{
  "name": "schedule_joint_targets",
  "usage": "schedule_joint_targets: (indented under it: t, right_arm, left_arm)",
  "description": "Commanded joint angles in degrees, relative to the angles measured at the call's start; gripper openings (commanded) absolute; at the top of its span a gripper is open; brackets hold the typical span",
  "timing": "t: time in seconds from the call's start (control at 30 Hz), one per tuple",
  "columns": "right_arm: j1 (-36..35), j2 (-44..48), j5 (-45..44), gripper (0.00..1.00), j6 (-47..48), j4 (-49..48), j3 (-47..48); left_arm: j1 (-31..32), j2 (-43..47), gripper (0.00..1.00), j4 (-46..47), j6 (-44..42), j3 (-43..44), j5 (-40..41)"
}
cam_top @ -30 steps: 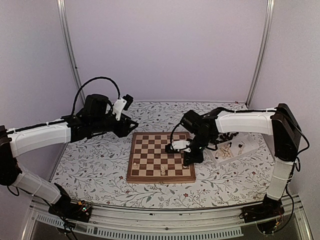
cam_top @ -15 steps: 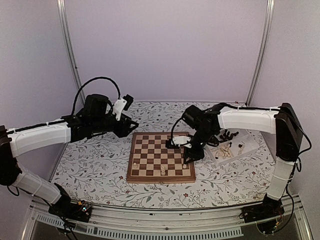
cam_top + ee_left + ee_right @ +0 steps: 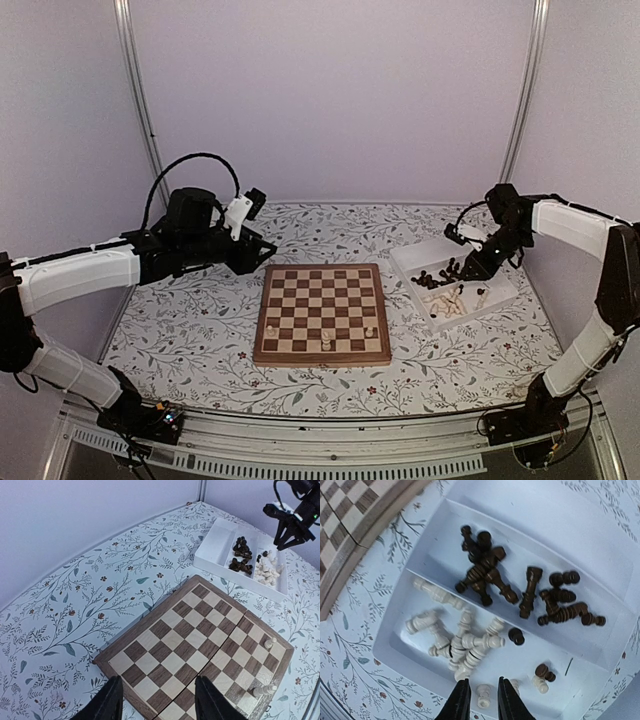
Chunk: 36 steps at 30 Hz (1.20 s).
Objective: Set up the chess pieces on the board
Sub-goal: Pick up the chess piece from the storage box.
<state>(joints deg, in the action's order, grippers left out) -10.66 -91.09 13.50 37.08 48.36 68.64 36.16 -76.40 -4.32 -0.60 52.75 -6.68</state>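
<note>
The right gripper (image 3: 480, 706), its fingers slightly apart and empty, hangs over the white tray (image 3: 560, 535) by the right edge. The left gripper (image 3: 157, 707) is half open, empty, arm bent toward the far-left corner. Three pale chess pieces (image 3: 326, 340) stand on the board (image 3: 320, 300), mid-worktop.

pale lilac walls (image 3: 330, 90), metal corner posts (image 3: 137, 100), floral tablecloth (image 3: 200, 320)

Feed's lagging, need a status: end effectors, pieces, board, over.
Left end effector open, beside board. Right end effector slightly open over tray. Three pale pieces on board, rest in tray. Nothing blocking.
</note>
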Motion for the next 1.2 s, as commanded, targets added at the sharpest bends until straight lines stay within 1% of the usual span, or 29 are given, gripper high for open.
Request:
schedule_joint_targets:
  t: [0.0,0.1,0.3,0.6,1.17]
  right_arm:
    - [4.09,1.02,-4.96,0.2,-1.81,-2.21,-4.41]
    - [5.66,0.16,-7.58,0.2,-2.46,-4.3,-6.53]
    - [7.33,-2.77,-7.61,0.2,-4.07,-5.71,-6.59]
    - [7.57,-6.67,-6.53,0.2,-4.56,-6.09,-6.53]
    - [7.68,-8.75,-8.2,0.22,-5.0,-5.98,-7.9]
  left_arm:
    - [-0.73,1.16,0.51,-0.39,0.25,0.36,-0.44]
    - [-0.74,1.21,0.51,-0.47,0.27,0.34,-0.43]
    - [-0.74,1.76,0.51,-0.45,0.41,0.01,-0.32]
    - [-0.74,1.61,0.51,-0.53,0.47,-0.02,-0.32]
    - [-0.74,0.84,0.51,-1.04,0.34,0.32,-0.93]
